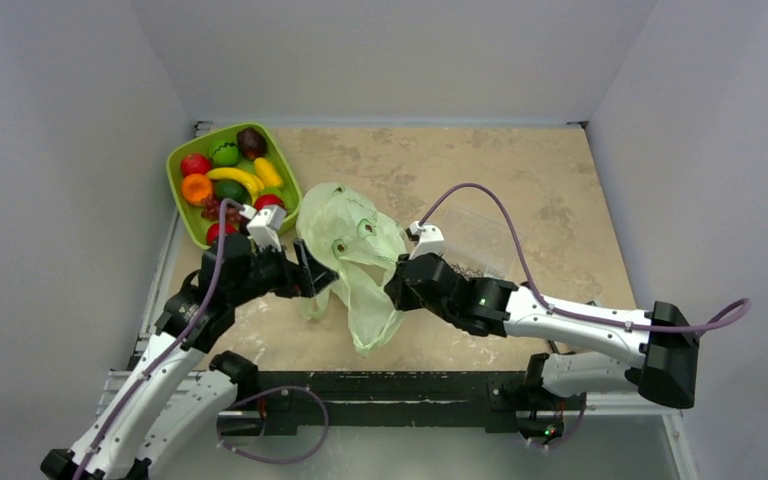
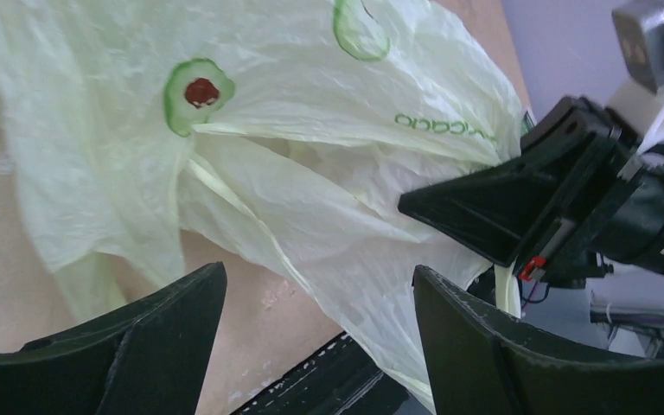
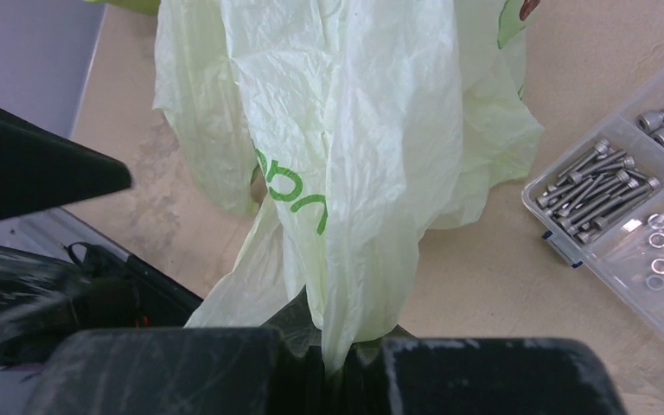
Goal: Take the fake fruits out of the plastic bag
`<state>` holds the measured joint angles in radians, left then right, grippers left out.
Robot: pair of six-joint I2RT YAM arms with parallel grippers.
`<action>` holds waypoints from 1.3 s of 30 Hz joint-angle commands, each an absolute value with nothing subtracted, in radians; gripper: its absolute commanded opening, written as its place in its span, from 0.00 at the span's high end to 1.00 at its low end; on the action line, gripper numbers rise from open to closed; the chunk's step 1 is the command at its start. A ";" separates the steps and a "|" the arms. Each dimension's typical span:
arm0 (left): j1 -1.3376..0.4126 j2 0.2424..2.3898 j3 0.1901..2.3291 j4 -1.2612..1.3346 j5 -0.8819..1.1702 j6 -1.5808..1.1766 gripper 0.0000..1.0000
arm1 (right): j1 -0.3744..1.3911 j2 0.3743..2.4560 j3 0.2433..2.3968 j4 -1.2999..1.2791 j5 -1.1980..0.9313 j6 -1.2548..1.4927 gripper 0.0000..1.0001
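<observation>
The pale green plastic bag [image 1: 355,255] with avocado prints hangs crumpled between my two grippers, its lower part trailing on the table. My right gripper [image 1: 397,290] is shut on a bunched fold of the bag [image 3: 354,130], pinched at the jaws [image 3: 333,356]. My left gripper [image 1: 316,272] is open at the bag's left side. In the left wrist view its fingers [image 2: 320,290] stand wide apart with a bag edge [image 2: 311,164] just ahead, not gripped. The right gripper's finger [image 2: 484,207] shows there too. No red, light green or yellow fruit shows in or through the bag.
A green tray [image 1: 173,165] at the back left holds several toy fruits, including a banana and an orange one. A clear box of screws [image 3: 631,216] lies on the table right of the bag [image 1: 480,248]. Walls close in the left, back and right.
</observation>
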<state>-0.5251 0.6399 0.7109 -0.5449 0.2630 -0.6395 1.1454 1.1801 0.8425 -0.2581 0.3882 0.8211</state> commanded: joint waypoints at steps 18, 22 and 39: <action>-0.863 1.105 0.608 0.204 -0.176 -0.762 0.70 | 1.149 1.072 0.739 -0.055 0.212 0.861 1.00; -0.839 1.103 0.661 0.132 -0.251 -0.707 0.82 | 1.150 1.071 0.735 -0.086 0.211 0.862 1.00; -0.517 1.283 0.984 -0.195 0.121 -0.565 0.49 | 1.157 0.970 0.621 -0.117 0.111 0.841 1.00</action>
<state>-0.5381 1.2560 0.8516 -0.0601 -0.0467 -0.6346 1.1484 0.9936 0.6285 -0.1165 0.1337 0.8440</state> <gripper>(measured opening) 0.516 0.005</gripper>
